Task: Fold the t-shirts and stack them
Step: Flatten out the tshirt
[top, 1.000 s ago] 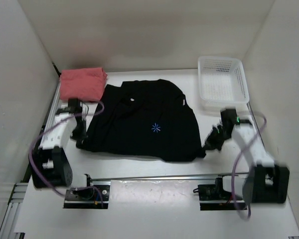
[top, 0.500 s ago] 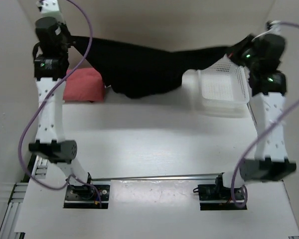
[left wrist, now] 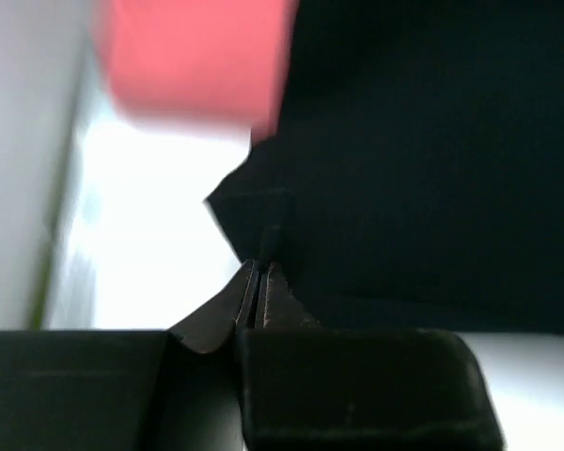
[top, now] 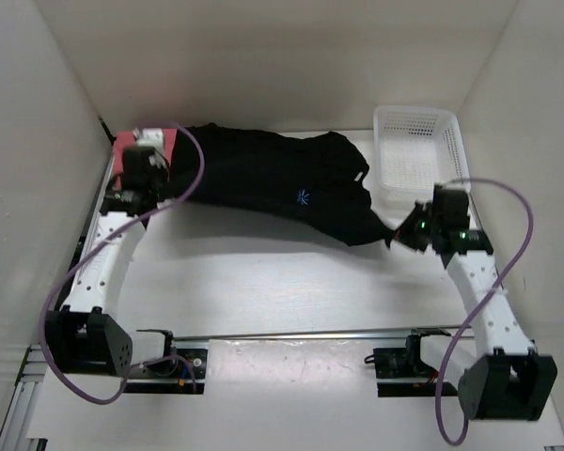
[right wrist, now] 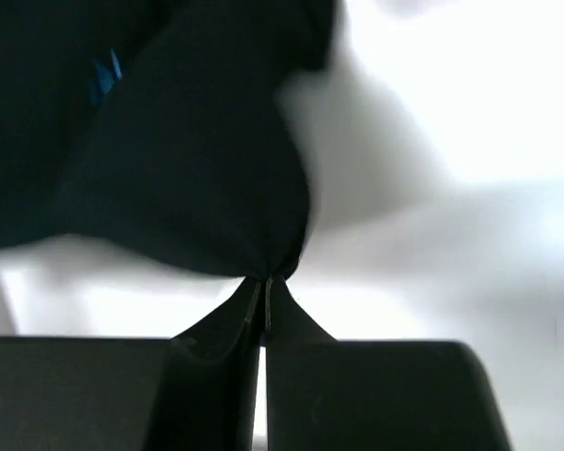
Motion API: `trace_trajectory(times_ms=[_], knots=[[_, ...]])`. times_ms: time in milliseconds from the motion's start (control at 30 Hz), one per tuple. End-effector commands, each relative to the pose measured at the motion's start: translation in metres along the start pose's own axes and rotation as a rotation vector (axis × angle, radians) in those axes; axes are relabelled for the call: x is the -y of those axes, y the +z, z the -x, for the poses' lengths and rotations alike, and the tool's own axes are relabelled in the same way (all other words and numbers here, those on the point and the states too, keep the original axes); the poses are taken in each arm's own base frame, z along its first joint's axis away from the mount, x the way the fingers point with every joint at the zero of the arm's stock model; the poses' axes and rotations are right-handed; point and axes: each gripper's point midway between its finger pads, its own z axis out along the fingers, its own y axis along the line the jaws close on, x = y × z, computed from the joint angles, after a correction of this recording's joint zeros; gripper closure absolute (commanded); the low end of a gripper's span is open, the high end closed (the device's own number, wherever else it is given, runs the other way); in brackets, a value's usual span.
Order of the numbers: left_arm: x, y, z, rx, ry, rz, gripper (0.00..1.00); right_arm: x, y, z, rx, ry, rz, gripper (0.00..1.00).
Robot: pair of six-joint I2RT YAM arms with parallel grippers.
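Note:
The black t-shirt (top: 273, 178) with a small blue star mark hangs stretched between both grippers above the back of the table. My left gripper (top: 163, 183) is shut on its left corner (left wrist: 263, 225), next to the folded salmon pink t-shirt (top: 132, 150), which also shows in the left wrist view (left wrist: 197, 56). My right gripper (top: 399, 237) is shut on the shirt's right corner (right wrist: 263, 254), lower and nearer to me. The maroon t-shirt is not in view.
A white perforated basket (top: 419, 158) stands at the back right, just behind the right gripper. White walls close in the table on the left, back and right. A metal rail (top: 301, 334) runs across the near edge.
The shirt lay flat a second ago, then both arms lifted it high at the back. Now both arms have come down and forward, the shirt still stretched between them.

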Motion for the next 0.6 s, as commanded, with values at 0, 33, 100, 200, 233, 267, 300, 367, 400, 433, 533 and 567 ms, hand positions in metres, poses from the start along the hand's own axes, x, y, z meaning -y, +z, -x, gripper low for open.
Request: trace_trajectory(times_ms=[0, 33, 100, 200, 233, 267, 300, 367, 400, 433, 533, 567], knots=[[0.006, -0.034, -0.06, -0.08, 0.048, -0.033, 0.9, 0.007, -0.039, -0.037, 0.018, -0.006, 0.029, 1.0], [0.006, -0.034, -0.101, -0.165, 0.078, -0.028, 0.9, 0.014, -0.041, -0.049, 0.002, 0.015, 0.019, 1.0], [0.002, -0.054, -0.14, -0.256, 0.109, -0.034, 0.9, 0.03, -0.05, -0.083, -0.044, 0.063, 0.004, 1.0], [-0.011, -0.074, -0.203, -0.418, 0.16, -0.008, 0.9, 0.044, -0.056, -0.119, -0.093, 0.12, 0.012, 1.0], [-0.018, -0.083, -0.223, -0.483, 0.183, 0.011, 0.9, 0.048, -0.056, -0.127, -0.106, 0.133, 0.002, 1.0], [-0.023, -0.088, -0.247, -0.538, 0.205, 0.029, 0.9, 0.053, -0.056, -0.134, -0.12, 0.137, -0.009, 1.0], [-0.027, -0.093, -0.255, -0.548, 0.212, 0.042, 0.9, 0.059, -0.056, -0.147, -0.157, 0.158, -0.026, 1.0], [-0.035, -0.098, -0.276, -0.583, 0.234, 0.074, 0.9, 0.062, -0.056, -0.151, -0.165, 0.161, -0.032, 1.0], [-0.036, -0.101, -0.281, -0.595, 0.238, 0.074, 0.9, 0.067, -0.055, -0.155, -0.174, 0.165, -0.052, 1.0], [-0.036, -0.101, -0.279, -0.584, 0.234, 0.074, 0.9, 0.069, -0.054, -0.155, -0.176, 0.166, -0.065, 1.0], [-0.038, -0.107, -0.281, -0.616, 0.245, 0.075, 0.9, 0.067, -0.054, -0.14, -0.159, 0.122, -0.09, 1.0], [-0.038, -0.109, -0.279, -0.617, 0.246, 0.075, 0.9, 0.069, -0.053, -0.134, -0.168, 0.113, -0.121, 1.0]])
